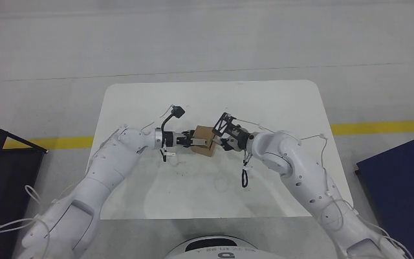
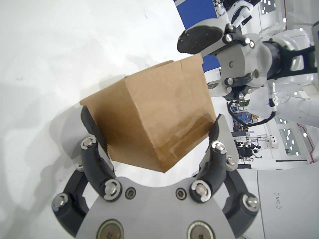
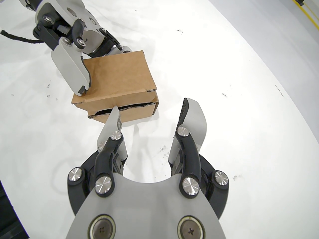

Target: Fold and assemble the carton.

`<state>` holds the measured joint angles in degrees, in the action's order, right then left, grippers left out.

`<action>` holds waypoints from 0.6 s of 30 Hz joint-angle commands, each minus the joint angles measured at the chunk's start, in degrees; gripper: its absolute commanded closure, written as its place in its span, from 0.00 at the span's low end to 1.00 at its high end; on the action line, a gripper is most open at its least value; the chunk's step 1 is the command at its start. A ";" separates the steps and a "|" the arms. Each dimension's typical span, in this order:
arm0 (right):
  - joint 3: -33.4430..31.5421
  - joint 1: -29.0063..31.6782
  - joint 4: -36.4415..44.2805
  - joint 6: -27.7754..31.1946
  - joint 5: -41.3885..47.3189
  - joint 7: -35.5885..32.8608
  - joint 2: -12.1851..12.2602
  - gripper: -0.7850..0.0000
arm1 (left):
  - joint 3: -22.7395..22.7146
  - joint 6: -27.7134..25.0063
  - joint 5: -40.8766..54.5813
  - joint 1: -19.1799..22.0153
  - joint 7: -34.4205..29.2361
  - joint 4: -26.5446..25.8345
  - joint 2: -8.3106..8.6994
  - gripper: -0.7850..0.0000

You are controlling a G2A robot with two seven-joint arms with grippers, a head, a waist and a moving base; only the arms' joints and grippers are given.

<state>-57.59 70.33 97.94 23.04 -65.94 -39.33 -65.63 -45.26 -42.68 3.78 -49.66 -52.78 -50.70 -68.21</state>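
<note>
The brown carton (image 1: pixel 203 143) rests on the white table (image 1: pixel 278 103), folded into a box shape. My left gripper (image 2: pixel 152 123) is open around the carton (image 2: pixel 159 115), one finger on each of two opposite sides. In the right wrist view the carton (image 3: pixel 119 85) shows a front flap with a dark slit along its seam. My right gripper (image 3: pixel 149 111) stands open just in front of that flap, one fingertip (image 3: pixel 115 112) touching the slit, the other beside the box over bare table. In the top view the right gripper (image 1: pixel 223 138) meets the carton from the opposite side.
The table's rounded edge (image 3: pixel 274 58) curves past the carton, with grey floor and a yellow line (image 1: pixel 372 126) beyond. A black cable loop (image 1: pixel 244 176) hangs from the right arm near the table.
</note>
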 commanded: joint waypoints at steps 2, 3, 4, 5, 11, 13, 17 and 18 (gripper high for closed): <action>0.21 -0.18 -0.03 -0.15 -0.11 0.04 -0.07 0.37 | 0.06 -0.20 -0.01 0.16 -0.10 0.13 -0.07 0.00; 0.29 -0.26 -0.06 -0.17 -0.04 0.11 -0.10 0.37 | 0.07 -0.29 0.06 0.18 -0.09 0.20 -0.09 0.00; 0.37 -0.34 -0.12 -0.26 0.01 0.14 -0.13 0.38 | 0.09 -0.28 0.02 0.24 -0.13 0.29 -0.11 0.00; 0.49 -0.42 -0.19 -0.30 -0.01 0.13 -0.17 0.37 | 0.13 -0.30 0.00 0.30 -0.22 0.33 -0.14 0.00; 1.14 -0.67 -1.05 -0.34 -0.32 -0.42 -0.30 0.37 | 0.35 -0.19 -0.17 0.68 -1.01 0.80 -0.24 0.00; 1.17 -0.66 -1.20 -0.29 -0.34 -0.60 -0.30 0.36 | 0.56 -0.06 -0.37 0.88 -1.62 0.93 -0.29 0.00; 1.09 -0.61 -1.31 -0.21 -0.39 -0.90 -0.28 0.36 | 1.30 0.49 -1.95 1.59 -3.17 0.79 -0.41 0.00; 1.08 -0.59 -1.28 -0.22 -0.41 -0.95 -0.28 0.36 | 1.58 0.86 -2.69 1.87 -3.74 0.76 -0.44 0.00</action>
<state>-56.49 69.73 96.62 22.84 -66.33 -40.24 -65.91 -43.94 -42.16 1.80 -48.04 -56.00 -49.92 -68.63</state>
